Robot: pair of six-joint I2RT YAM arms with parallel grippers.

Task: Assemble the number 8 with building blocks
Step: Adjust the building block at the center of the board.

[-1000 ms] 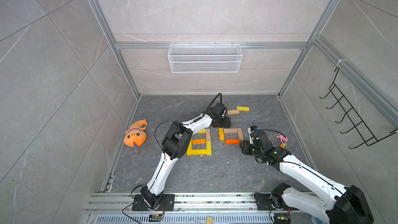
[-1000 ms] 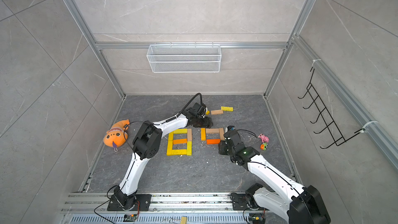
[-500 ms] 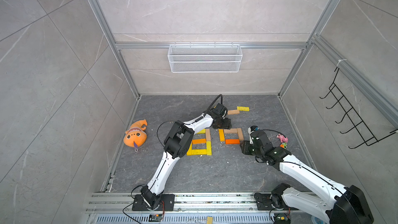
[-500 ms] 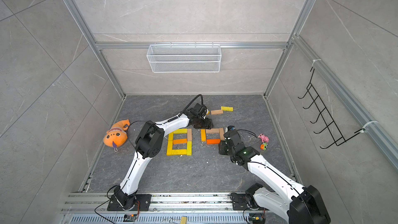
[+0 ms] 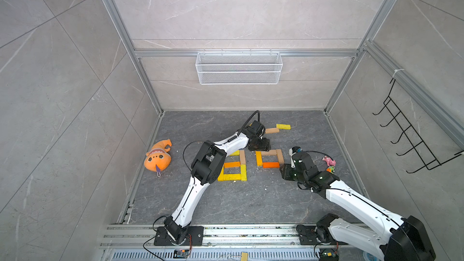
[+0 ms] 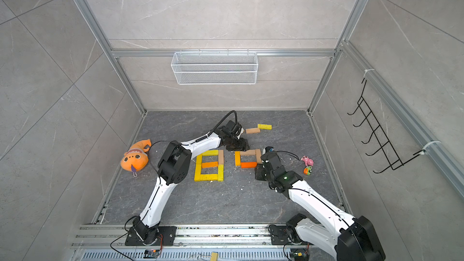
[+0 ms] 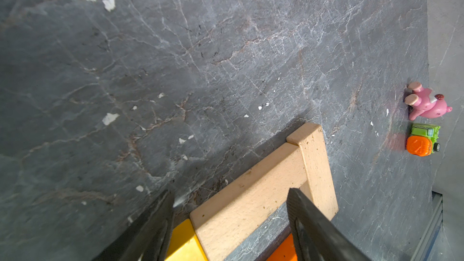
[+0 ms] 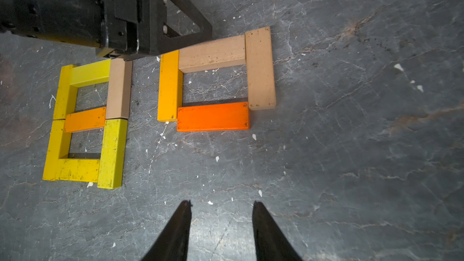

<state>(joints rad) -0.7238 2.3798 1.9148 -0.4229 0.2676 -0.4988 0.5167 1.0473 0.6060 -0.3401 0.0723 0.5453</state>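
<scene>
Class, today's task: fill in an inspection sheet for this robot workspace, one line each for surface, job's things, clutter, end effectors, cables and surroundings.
Surface: dark grey stone floor, scattered white flecks.
Job's things: finished eight of seven blocks; beside it a four-block square; loose tan block and loose yellow block farther back.
Clutter: orange plush toy, pink pig figure, green and orange toy truck.
End effectors: left end effector open, straddling the square's tan top bar; right end effector open, empty, over bare floor.
Cables: black cable arching over the left wrist.
Surroundings: white wire basket on back wall, black hook rack on side wall.
</scene>
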